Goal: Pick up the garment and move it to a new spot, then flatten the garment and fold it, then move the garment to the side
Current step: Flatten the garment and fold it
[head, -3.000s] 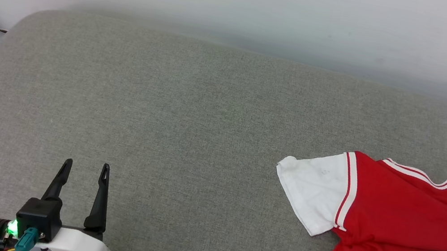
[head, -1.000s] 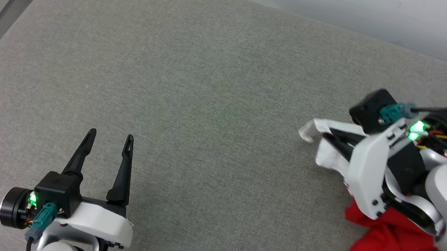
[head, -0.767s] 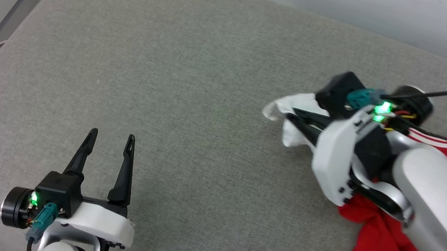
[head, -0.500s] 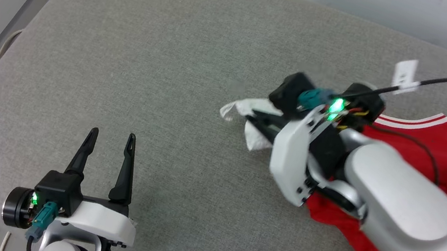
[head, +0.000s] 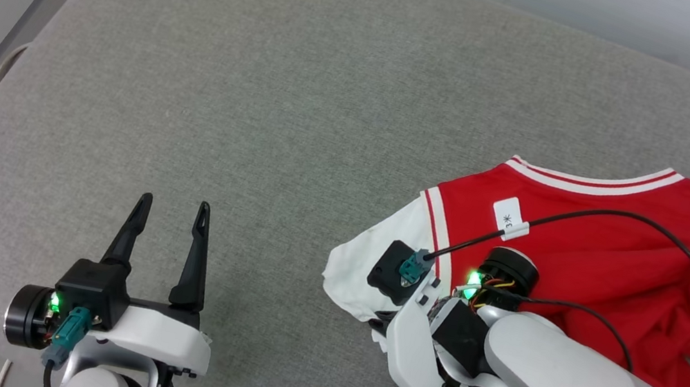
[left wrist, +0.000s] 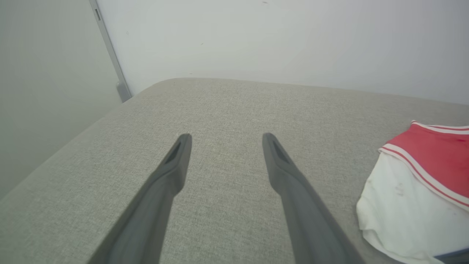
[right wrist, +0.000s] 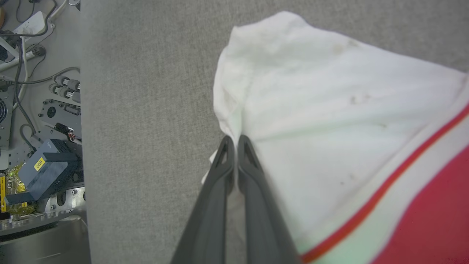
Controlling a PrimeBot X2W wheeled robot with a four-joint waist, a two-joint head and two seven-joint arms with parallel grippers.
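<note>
At the left, the left hand point(head: 175, 201) is hovering low over the near part of the grey fabric cushion point(head: 262, 102), its two dark fingers standing wide apart with nothing between them; in its own wrist view it is pointing across bare cushion toward the pale wall point(left wrist: 256, 36). The middle of the cushion is lying between the two arms. Further right, the white sleeve point(head: 360, 273) is resting on the cushion, well apart from the left hand. The right hand point(right wrist: 234, 139) is pressing its fingers together at that sleeve's near edge, and a sliver of white cloth is showing beside and under them, so it is judged to be pinching the hem. At the far right, the rest of the garment point(head: 586, 262) is lying rumpled on the cushion, red body bunched and striped collar trim facing the wall, partly under the right forearm.

The step in hand is looking like the first one, carrying the garment by its sleeve to a new spot; flattening and folding are not yet begun. The next move is probably calling for setting the sleeve down and letting go; then the left hand is needing to reach across for an opposite edge, so both arms can pull the bunched red cloth flat; pulling by one sleeve alone is risking more twist.
</note>
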